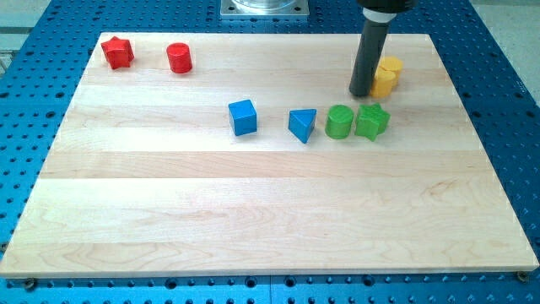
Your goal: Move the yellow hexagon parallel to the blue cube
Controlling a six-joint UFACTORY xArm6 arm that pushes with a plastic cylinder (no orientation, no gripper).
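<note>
The yellow hexagon (386, 77) lies near the board's top right. The blue cube (242, 116) sits left of centre in the board's upper half. My tip (361, 93) is the lower end of the dark rod, right against the yellow heart-shaped block's left side, touching or nearly touching it. The rod hides part of the heart-shaped block's left edge. The blue cube lies well to the left of my tip and a little lower in the view.
A blue triangular block (302, 125), a green cylinder (339, 121) and a green star-like block (371, 121) lie in a row just below my tip. A red star (117, 52) and a red cylinder (179, 57) sit at the top left. The wooden board (270, 219) lies on a blue perforated table.
</note>
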